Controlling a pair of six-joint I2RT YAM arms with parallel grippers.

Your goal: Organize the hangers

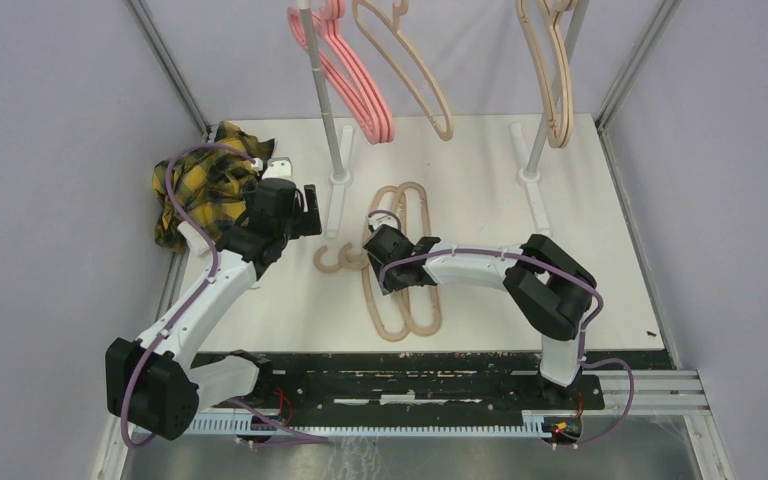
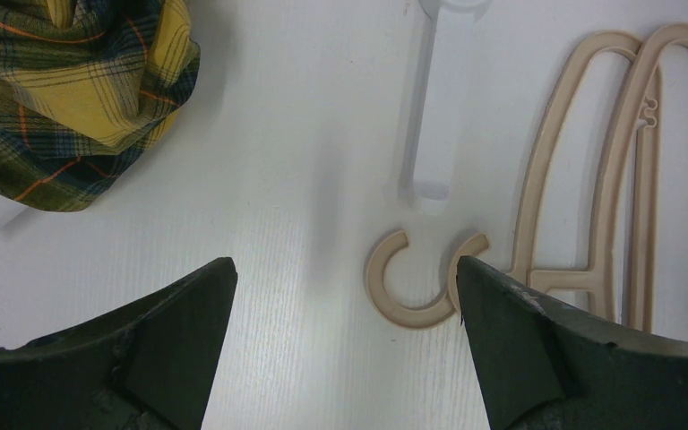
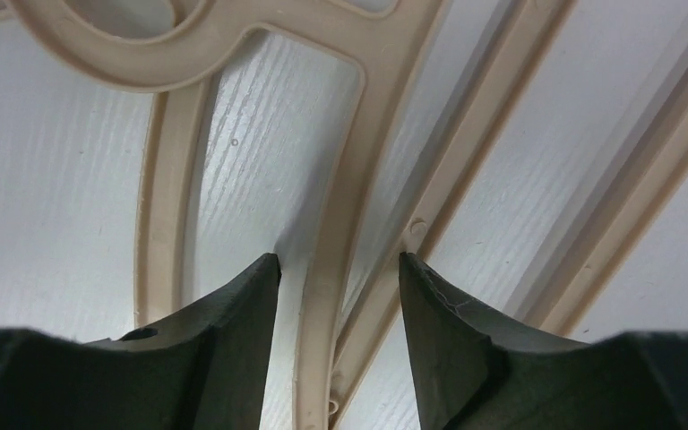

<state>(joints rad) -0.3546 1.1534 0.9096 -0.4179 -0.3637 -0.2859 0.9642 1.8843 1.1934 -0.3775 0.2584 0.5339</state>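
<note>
Only the top view shows the rack post [image 1: 322,100], with the pink hangers [image 1: 352,85] and the hanging beige hangers [image 1: 415,80] hooked up high, well beyond both pairs of fingers. It also shows the flat beige hangers [image 1: 418,318] lying overlapped on the tabletop [image 1: 580,230], mid-way between the arms.

The left wrist view shows the left fingers [image 2: 175,336] spread wide and holding nothing. Two beige hooks [image 2: 403,309] lie on the tabletop between the tips, and the nearer one reaches the inner edge of the right-hand finger. The plaid cloth [image 2: 72,98] sits beyond the left-hand finger.

The right wrist view is far closer. The right fingers [image 3: 461,345] are parted, with two slim hanger bars that meet between them. No pinch on them is visible.

The left arm stretches forward and inward, with its wrist tipped down. The right arm folds at the elbow and its forearm reaches across to the left, low over the flat hangers.
</note>
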